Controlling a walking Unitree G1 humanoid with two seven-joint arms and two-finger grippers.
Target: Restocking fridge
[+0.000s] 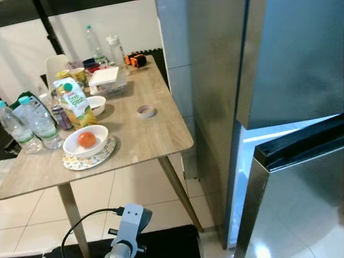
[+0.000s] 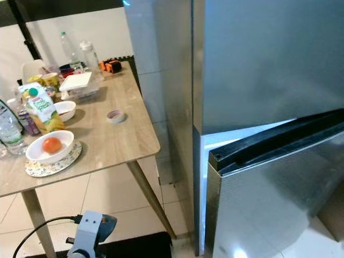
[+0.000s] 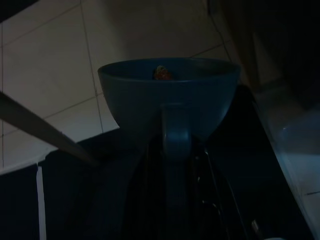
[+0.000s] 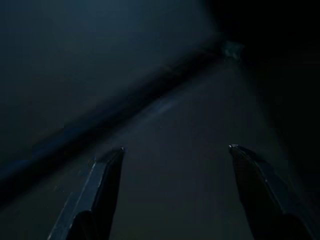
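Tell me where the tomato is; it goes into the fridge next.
The tomato sits in a white bowl on a patterned plate, near the table's front edge, left of the fridge.

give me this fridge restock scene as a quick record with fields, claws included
fridge: tall steel fridge, lower door ajar, light showing in the gap
table: light wooden table left of fridge
on table: white bowl with an orange-red fruit, juice carton, clear water bottles
left claw: holds a blue bowl over the floor
right claw: open, in shade

Bowl (image 3: 167,97) contents mostly hidden; fridge (image 1: 279,134) interior barely visible.
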